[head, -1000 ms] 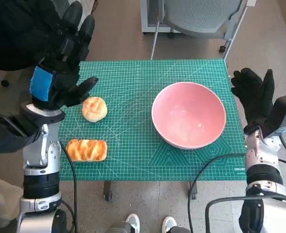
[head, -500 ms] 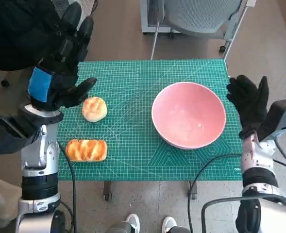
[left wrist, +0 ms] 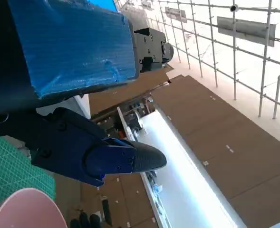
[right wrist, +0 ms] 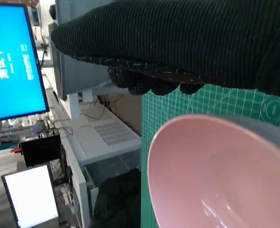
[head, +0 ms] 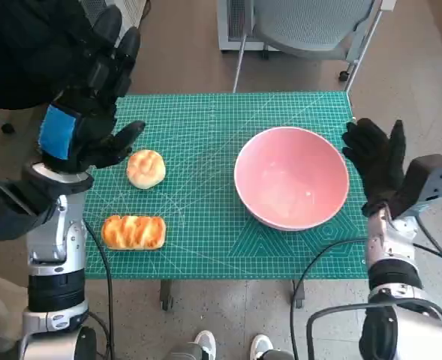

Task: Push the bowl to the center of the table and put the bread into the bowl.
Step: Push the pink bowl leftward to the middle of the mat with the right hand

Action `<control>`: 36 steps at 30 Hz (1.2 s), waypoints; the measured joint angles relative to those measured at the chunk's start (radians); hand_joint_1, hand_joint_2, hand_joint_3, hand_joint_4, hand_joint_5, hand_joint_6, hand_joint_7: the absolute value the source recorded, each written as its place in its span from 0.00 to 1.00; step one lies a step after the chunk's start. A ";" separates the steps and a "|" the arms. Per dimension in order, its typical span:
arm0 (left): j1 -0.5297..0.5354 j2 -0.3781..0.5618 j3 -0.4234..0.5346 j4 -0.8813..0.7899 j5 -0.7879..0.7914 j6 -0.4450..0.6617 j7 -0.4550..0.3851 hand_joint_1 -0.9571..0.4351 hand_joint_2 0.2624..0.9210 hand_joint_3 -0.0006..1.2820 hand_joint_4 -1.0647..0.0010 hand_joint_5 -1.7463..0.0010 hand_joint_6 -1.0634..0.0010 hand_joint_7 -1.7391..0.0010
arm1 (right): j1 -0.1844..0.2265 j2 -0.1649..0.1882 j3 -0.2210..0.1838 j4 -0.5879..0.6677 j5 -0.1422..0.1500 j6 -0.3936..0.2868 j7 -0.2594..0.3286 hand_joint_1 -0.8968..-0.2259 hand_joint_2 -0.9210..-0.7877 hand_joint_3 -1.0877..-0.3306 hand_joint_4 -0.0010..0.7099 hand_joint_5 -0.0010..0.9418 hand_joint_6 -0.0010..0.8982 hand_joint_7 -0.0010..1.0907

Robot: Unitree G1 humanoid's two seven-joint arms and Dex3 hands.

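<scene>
White characters, apparently Chinese and too blurred to read with certainty, stand on a blue screen [right wrist: 11, 59] in the right wrist view. A small pale brand mark sits at the near right corner of the green cutting mat [head: 205, 150] in the head view, too small to make out. Nothing else is legible.

I am looking at a lab or office workspace: a green cutting mat [head: 228, 180] covering the table, a blue monitor [right wrist: 9, 61] glowing, an office chair [head: 311, 26] standing nearby.
</scene>
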 measured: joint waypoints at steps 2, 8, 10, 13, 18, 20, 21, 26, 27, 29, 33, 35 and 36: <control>0.001 0.000 0.000 -0.003 0.001 0.002 0.003 0.28 1.00 0.30 1.00 1.00 1.00 0.93 | 0.000 0.008 0.002 0.000 0.000 0.000 0.000 0.37 0.00 0.26 0.35 0.01 0.33 0.03; 0.008 0.001 0.000 -0.006 0.009 0.005 0.009 0.29 1.00 0.30 1.00 1.00 1.00 0.93 | -0.001 0.025 0.002 0.000 0.000 0.001 0.000 0.37 0.00 0.26 0.36 0.01 0.34 0.03; 0.010 0.001 0.000 -0.007 0.012 0.008 0.010 0.29 1.00 0.30 1.00 1.00 1.00 0.93 | -0.001 0.031 0.002 0.000 0.000 0.001 0.000 0.37 0.00 0.26 0.37 0.01 0.34 0.03; 0.012 0.001 0.000 -0.009 0.014 0.012 0.012 0.29 1.00 0.30 1.00 1.00 1.00 0.93 | -0.003 0.036 0.002 0.000 0.000 0.002 0.003 0.37 0.00 0.26 0.37 0.01 0.36 0.04; 0.017 0.001 0.000 -0.024 0.015 0.021 0.013 0.29 1.00 0.31 1.00 1.00 1.00 0.93 | -0.006 0.042 0.002 0.000 0.001 0.003 0.008 0.36 0.00 0.27 0.39 0.01 0.38 0.04; 0.021 0.001 0.000 -0.035 0.015 0.023 0.014 0.29 1.00 0.31 1.00 1.00 1.00 0.94 | -0.007 0.045 0.002 0.000 0.001 0.003 0.012 0.35 0.00 0.27 0.39 0.02 0.38 0.04; 0.023 0.001 0.000 -0.039 0.015 0.024 0.014 0.29 1.00 0.31 1.00 1.00 1.00 0.94 | -0.008 0.046 0.002 0.000 0.001 0.003 0.013 0.35 0.00 0.27 0.40 0.02 0.38 0.04; 0.032 0.002 0.004 -0.044 0.015 0.030 0.015 0.28 1.00 0.31 1.00 1.00 1.00 0.94 | -0.018 0.054 0.002 0.000 0.001 0.003 0.015 0.34 0.00 0.28 0.41 0.02 0.37 0.04; 0.035 0.002 0.004 -0.044 0.015 0.032 0.016 0.28 1.00 0.31 1.00 1.00 1.00 0.94 | -0.019 0.056 0.002 0.000 0.001 0.003 0.016 0.34 0.00 0.28 0.40 0.01 0.37 0.04; 0.040 0.002 0.007 -0.048 0.015 0.036 0.016 0.28 1.00 0.31 1.00 1.00 1.00 0.94 | -0.022 0.062 0.003 0.000 0.000 0.003 0.017 0.34 0.00 0.29 0.39 0.01 0.36 0.03; 0.051 0.002 0.011 -0.060 0.014 0.044 0.016 0.28 1.00 0.31 1.00 1.00 1.00 0.94 | -0.025 0.074 0.009 0.000 -0.001 0.003 0.024 0.33 0.00 0.29 0.36 0.00 0.35 0.02; 0.055 0.002 0.013 -0.067 0.014 0.045 0.017 0.28 1.00 0.31 1.00 1.00 1.00 0.94 | -0.026 0.077 0.012 0.000 -0.001 0.003 0.029 0.33 0.00 0.29 0.35 0.00 0.34 0.02; 0.055 0.002 0.014 -0.069 0.014 0.046 0.017 0.28 1.00 0.31 1.00 1.00 1.00 0.94 | -0.026 0.078 0.013 0.000 -0.001 0.003 0.031 0.34 0.00 0.29 0.34 0.00 0.34 0.02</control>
